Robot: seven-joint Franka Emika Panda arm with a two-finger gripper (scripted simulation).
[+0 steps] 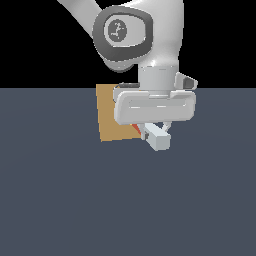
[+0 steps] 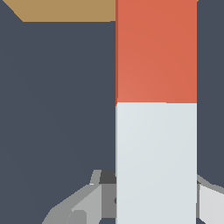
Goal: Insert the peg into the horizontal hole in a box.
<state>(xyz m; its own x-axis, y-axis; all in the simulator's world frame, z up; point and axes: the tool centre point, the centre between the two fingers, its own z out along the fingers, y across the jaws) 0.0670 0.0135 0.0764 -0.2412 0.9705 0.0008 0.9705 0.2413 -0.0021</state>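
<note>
While the peg point(image 1: 156, 136) sits clamped in the jaws of the gripper point(image 1: 156, 129), its white end points out toward the camera in the exterior view, at about 5 o'clock from the gripper body, and only a sliver of the orange-red part shows, just at the edge of the box point(image 1: 116, 114). The box stands on the table point(image 1: 128, 200) behind the gripper, at roughly 9 o'clock from it in the exterior view; its tan face is partly covered by the hand, and the hole cannot be seen in either view. In the wrist view the peg point(image 2: 155, 109) runs straight away from the camera, white half near, orange-red half far, with the box point(image 2: 65, 10) as a tan strip at about 11 o'clock, level with the far end of the peg; the gripper point(image 2: 155, 199) has its fingers point(image 2: 87, 201) closed against the white half. Judgement: grasp and lift are done, and the peg is horizontal with its orange-red tip toward the box. Whether the tip has entered the hole, or merely stands at the face, cannot be told. Left: confirm alignment, push the peg fully in.
</note>
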